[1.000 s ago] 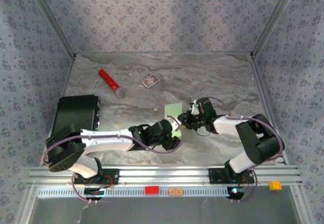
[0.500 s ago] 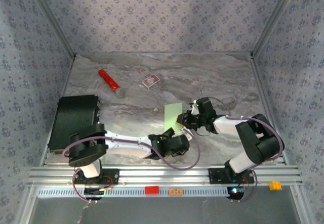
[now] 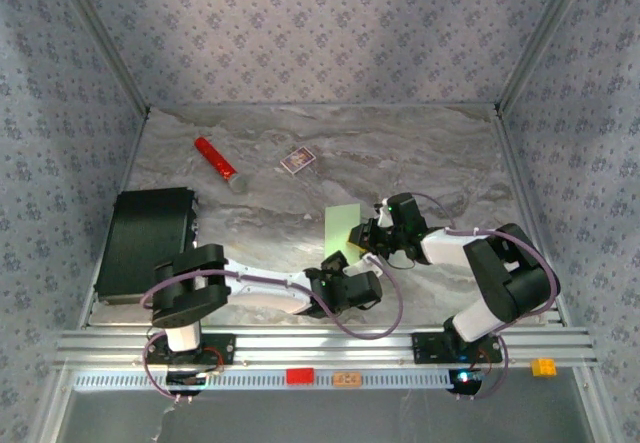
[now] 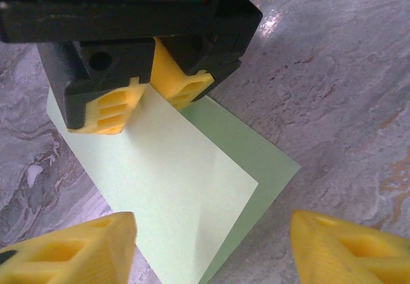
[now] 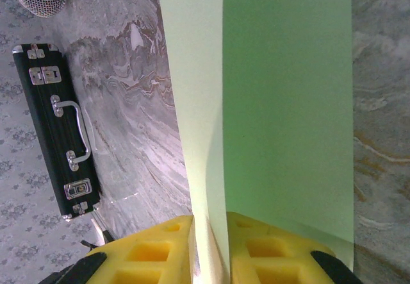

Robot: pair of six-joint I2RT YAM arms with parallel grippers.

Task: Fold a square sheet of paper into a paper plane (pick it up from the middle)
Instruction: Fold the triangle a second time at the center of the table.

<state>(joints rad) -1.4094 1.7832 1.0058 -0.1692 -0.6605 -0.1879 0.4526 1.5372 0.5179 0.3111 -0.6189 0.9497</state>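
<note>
The square sheet of paper is pale green and lies right of the table's middle, one half doubled over as a lighter flap above the darker lower layer. My right gripper is part open around the flap's edge, which is raised off the lower layer. From the top it sits at the sheet's right side. My left gripper is open just off the sheet's near corner, its fingertips apart and touching nothing.
A black case lies at the left edge of the table. A red cylinder and a small card box lie toward the back. Patterned walls close in the marbled table on three sides.
My left arm has swung nearer and to the right, turning its gripper at the sheet's near corner. The right gripper has stayed part open around the flap without moving.
</note>
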